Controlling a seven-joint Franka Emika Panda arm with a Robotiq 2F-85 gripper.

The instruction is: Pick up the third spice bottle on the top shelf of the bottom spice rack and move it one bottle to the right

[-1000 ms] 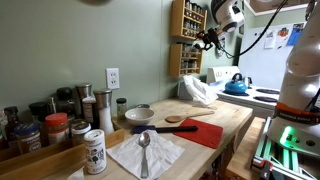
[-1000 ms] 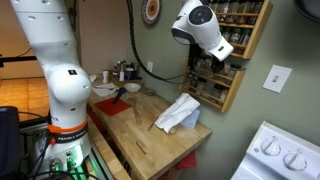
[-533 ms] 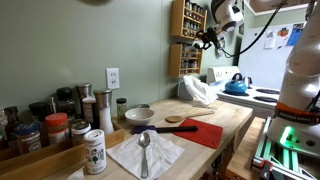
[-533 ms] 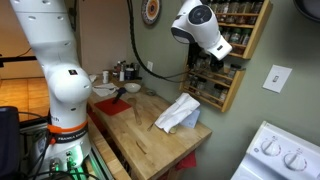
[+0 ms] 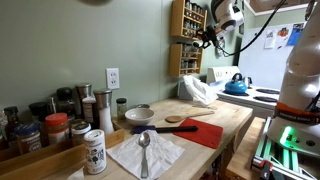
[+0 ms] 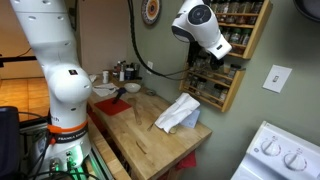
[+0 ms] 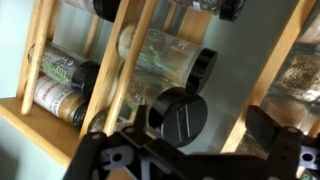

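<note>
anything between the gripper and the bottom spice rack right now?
Nothing visible. In the wrist view the open gripper faces the bottom spice rack directly, with a dark-capped jar centred ahead; no other object intervenes.

The light-brown wooden spice rack [image 6: 228, 92] is hung on the wall; dark-capped jars [image 7: 163, 55] are held in rows, caps up.

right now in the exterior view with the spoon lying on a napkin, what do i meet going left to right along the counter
spice jars → white labelled shaker → metal spoon → red mat → blue kettle
</note>
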